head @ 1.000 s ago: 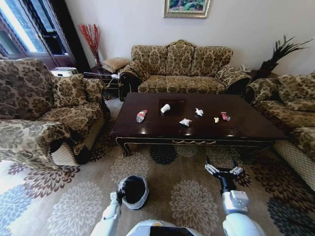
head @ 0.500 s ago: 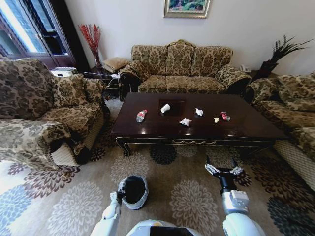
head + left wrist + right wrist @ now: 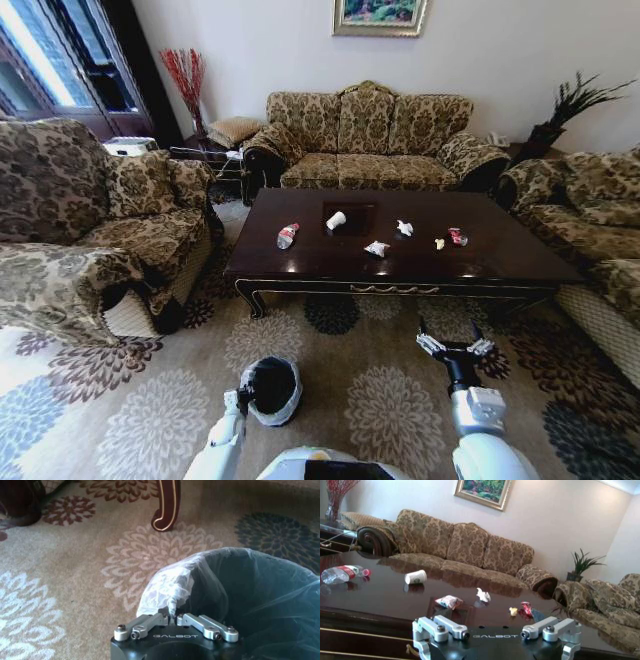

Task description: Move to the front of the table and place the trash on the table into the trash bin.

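The dark glossy table [image 3: 500, 262] stands ahead of me across the carpet. On it lies the trash: a clear bottle [image 3: 287, 236] with a red label, a white paper cup [image 3: 336, 220], two crumpled wrappers [image 3: 377, 248] [image 3: 404, 228], a yellowish scrap [image 3: 439, 243] and a red wrapper [image 3: 458, 237]. My left gripper [image 3: 175, 618] is shut on the white rim of the plastic-lined trash bin [image 3: 272, 390], held low in front of me. My right gripper [image 3: 455, 346] is open and holds nothing, short of the table's front edge. The right wrist view looks over the same bottle [image 3: 340, 573], cup [image 3: 415, 576] and red wrapper.
Patterned sofas ring the table: an armchair [image 3: 90, 230] on the left, a long sofa [image 3: 370, 140] behind, another [image 3: 590, 230] on the right. A curved table leg [image 3: 167, 506] stands close beyond the bin. Flowered carpet [image 3: 330, 350] lies between me and the table.
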Tool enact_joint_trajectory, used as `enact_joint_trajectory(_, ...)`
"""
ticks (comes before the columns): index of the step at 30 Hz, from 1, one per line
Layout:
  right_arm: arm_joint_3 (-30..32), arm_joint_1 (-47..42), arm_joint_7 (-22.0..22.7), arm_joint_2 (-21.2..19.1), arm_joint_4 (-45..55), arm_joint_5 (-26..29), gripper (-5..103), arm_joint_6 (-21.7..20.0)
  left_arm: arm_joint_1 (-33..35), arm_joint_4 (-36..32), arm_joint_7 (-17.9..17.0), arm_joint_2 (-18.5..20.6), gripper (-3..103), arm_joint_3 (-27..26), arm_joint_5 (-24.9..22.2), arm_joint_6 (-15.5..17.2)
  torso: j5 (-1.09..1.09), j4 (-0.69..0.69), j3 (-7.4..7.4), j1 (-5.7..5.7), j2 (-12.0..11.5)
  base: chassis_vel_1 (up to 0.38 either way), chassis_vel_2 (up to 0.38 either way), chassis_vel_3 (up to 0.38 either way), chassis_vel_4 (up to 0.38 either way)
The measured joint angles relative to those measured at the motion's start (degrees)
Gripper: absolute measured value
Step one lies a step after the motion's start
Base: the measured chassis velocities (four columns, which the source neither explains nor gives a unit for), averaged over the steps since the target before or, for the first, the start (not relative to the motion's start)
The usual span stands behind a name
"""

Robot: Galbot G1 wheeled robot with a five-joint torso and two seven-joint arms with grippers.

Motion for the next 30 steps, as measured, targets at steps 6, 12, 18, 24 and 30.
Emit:
enact_joint_trajectory(6,0.0,0.0,-0.01,0.0,0.0,-0.01,100,0.01,0.0,-0.01,0.0,0.0,3,0.0,0.0,-0.01,0.0,0.0,0.0,0.0,0.0,0.0,0.0,0.0,0.0)
enact_joint_trajectory(12,0.0,0.0,-0.01,0.0,-0.01,-0.01,100,0.01,0.0,-0.01,0.0,0.0,3,0.0,0.0,-0.01,0.0,0.0,0.0,0.0,0.0,0.0,0.0,0.0,0.0)
enact_joint_trajectory(18,0.0,0.0,-0.01,0.0,-0.01,-0.01,100,0.01,0.0,-0.01,0.0,0.0,3,0.0,0.0,-0.01,0.0,0.0,0.0,0.0,0.0,0.0,0.0,0.0,0.0)
enact_joint_trajectory(24,0.0,0.0,-0.01,0.0,-0.01,-0.01,100,0.01,0.0,-0.02,0.0,0.0,3,0.0,0.0,-0.01,0.0,0.0,0.0,0.0,0.0,0.0,0.0,0.0,0.0)
enact_joint_trajectory(30,0.0,0.0,-0.01,0.0,-0.01,-0.01,100,0.01,0.0,-0.01,0.0,0.0,3,0.0,0.0,-0.01,0.0,0.0,0.0,0.0,0.0,0.0,0.0,0.0,0.0)
